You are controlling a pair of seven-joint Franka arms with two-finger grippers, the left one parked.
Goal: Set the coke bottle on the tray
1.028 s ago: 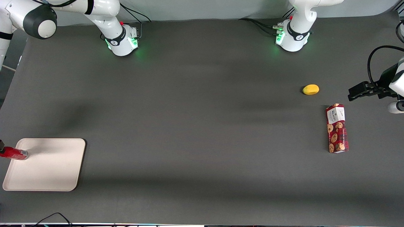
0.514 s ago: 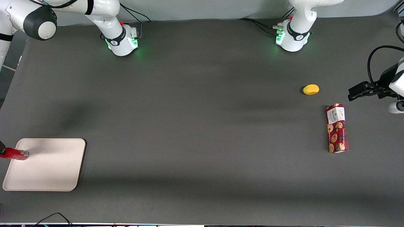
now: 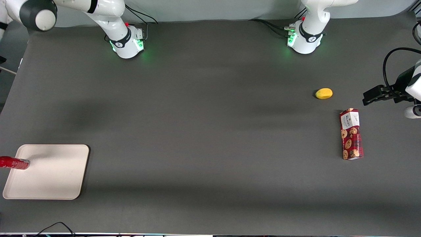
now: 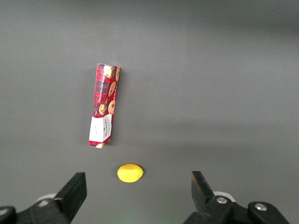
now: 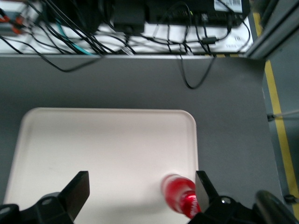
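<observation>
Tray: flat cream rectangle, rounded corners, low rim, smooth matte. Bottle: small, glossy red, standing on tray at edge toward working arm's end. Gripper: above tray, fingers spread wide, holding nothing, bottle just beside one finger.

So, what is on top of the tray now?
Only the coke bottle stands on the tray, close to one rim. The rest of the tray's surface is bare. The gripper hangs open above it, not touching the bottle. The bottle's base cannot be seen.
</observation>
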